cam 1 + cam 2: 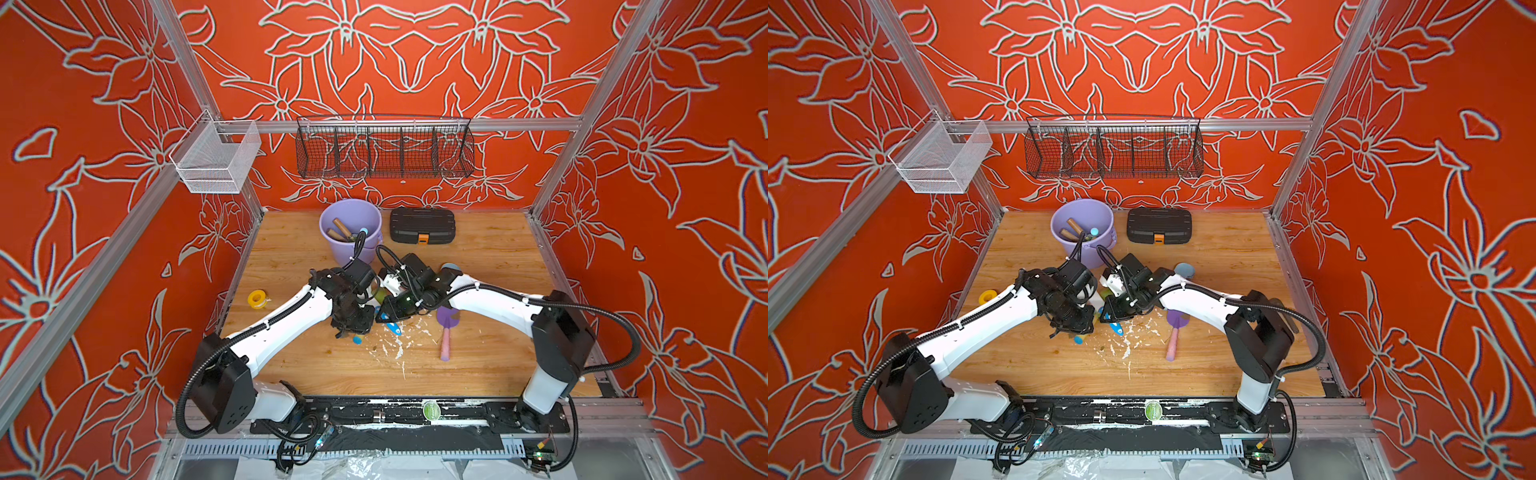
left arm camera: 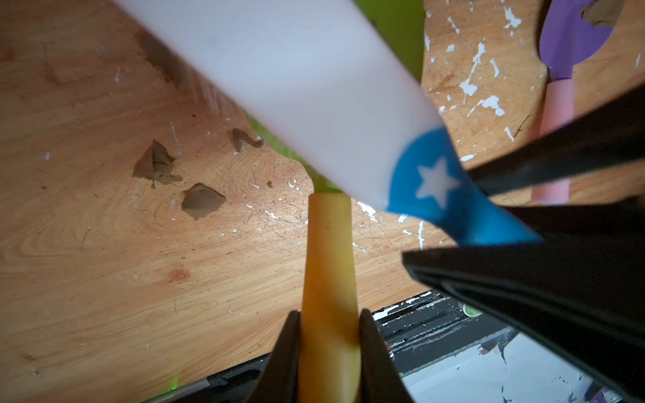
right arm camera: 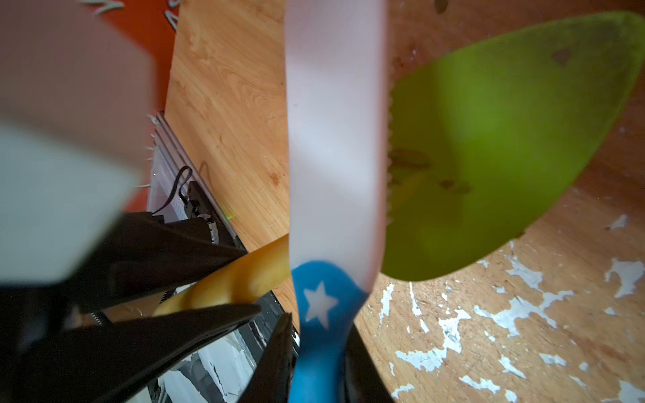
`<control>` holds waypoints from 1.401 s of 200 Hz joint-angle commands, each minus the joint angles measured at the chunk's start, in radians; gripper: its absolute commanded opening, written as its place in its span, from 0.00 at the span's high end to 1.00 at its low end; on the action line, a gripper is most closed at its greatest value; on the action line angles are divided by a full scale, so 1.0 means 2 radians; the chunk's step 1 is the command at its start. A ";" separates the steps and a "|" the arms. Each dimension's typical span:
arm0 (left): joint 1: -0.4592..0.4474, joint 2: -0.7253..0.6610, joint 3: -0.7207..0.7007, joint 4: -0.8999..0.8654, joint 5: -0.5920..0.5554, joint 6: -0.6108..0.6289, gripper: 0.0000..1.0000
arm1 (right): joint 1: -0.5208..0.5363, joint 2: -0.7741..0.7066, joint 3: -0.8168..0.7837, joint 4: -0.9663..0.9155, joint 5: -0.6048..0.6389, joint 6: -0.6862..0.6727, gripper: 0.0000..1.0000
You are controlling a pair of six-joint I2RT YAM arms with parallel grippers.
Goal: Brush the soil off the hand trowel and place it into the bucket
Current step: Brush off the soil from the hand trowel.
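Observation:
The hand trowel has a lime-green blade (image 3: 506, 139) and a yellow handle (image 2: 328, 272). My left gripper (image 2: 330, 315) is shut on that handle. My right gripper (image 3: 319, 326) is shut on the blue starred handle of a white brush (image 3: 335, 139), whose head lies across the blade. Dark smears of soil (image 3: 410, 158) sit on the blade beside the bristles. Brown soil clumps (image 2: 155, 162) lie on the table below. In both top views the grippers meet mid-table, with a bit of green blade (image 1: 381, 294) between them. Behind them stands the lavender bucket (image 1: 332, 245) (image 1: 1065, 245).
Wooden-handled tools rest in the bucket. A black case (image 1: 422, 224) with an orange latch sits to its right. A purple trowel with a pink handle (image 1: 446, 340) lies right of the grippers among white flecks (image 1: 397, 345). A yellow tape roll (image 1: 257, 298) lies at the table's left edge.

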 commanded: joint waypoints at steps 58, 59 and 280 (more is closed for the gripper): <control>0.001 -0.029 -0.022 0.008 -0.002 -0.003 1.00 | -0.044 0.055 0.082 -0.020 0.052 -0.017 1.00; 0.001 -0.029 -0.022 0.008 -0.002 -0.003 1.00 | -0.044 0.055 0.082 -0.021 0.053 -0.018 1.00; 0.002 -0.085 -0.065 0.043 -0.025 0.015 1.00 | -0.050 0.074 0.082 -0.097 -0.043 -0.036 1.00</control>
